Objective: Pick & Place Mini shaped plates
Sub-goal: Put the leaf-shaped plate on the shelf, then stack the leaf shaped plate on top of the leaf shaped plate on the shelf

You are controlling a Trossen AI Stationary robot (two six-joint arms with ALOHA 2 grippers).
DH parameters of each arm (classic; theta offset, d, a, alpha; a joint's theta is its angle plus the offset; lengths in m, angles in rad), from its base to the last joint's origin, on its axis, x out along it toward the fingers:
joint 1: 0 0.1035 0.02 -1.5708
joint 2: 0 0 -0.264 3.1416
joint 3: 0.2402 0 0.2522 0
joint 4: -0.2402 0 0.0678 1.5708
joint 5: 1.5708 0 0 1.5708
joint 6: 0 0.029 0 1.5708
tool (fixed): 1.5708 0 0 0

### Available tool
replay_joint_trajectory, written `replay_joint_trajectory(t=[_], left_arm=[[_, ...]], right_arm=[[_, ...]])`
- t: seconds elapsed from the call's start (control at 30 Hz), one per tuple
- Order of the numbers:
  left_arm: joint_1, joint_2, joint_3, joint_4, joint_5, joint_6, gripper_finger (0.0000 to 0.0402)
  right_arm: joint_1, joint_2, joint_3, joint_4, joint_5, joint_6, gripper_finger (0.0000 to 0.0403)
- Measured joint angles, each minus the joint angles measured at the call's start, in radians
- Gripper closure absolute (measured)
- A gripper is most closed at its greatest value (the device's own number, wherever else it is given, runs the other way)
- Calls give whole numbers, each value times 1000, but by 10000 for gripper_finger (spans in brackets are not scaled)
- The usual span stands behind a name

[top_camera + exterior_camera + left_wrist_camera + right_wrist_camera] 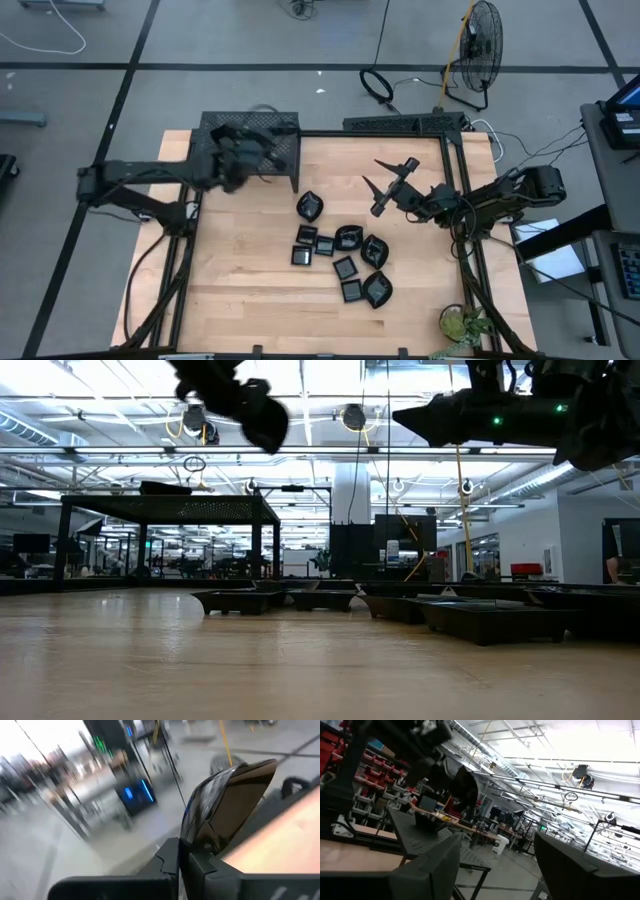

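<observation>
High view: we see the left end effector over the large black mesh metal rack at the 11 o'clock corner of the light wooden table. Our left wrist view shows its fingers clamped on a glossy black dish, held upright by its edge. We see the right end effector raised near the table's 2 o'clock side, fingers spread wide apart and holding nothing. We count nine more small glossy black dishes clustered at the table's centre, stretching toward 5 o'clock; our low view shows them lying flat on the wood
</observation>
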Motion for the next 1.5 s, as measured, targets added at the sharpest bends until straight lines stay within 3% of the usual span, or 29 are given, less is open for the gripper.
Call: replay_joint_trajectory(t=[0.13, 0.27, 0.4, 0.57, 1.33, 1.5], left_arm=[[158, -92, 0, -278, 280, -219, 395], [314, -118, 0, -395, 563, -347, 398], [403, -96, 0, -450, 681, -364, 394], [437, -73, -1, -463, 690, -364, 397], [431, -85, -1, -484, 653, -236, 332], [376, -169, -1, -376, 651, -190, 316]], right_arm=[[0, 0, 0, 1, -1, 28, 175], [0, 0, 0, 9, -2, 33, 179], [0, 0, 0, 15, -3, 48, 179], [0, 0, 0, 8, -2, 48, 179], [0, 0, 0, -16, -5, 94, 179], [1, -17, 38, -216, -105, 161, 179]])
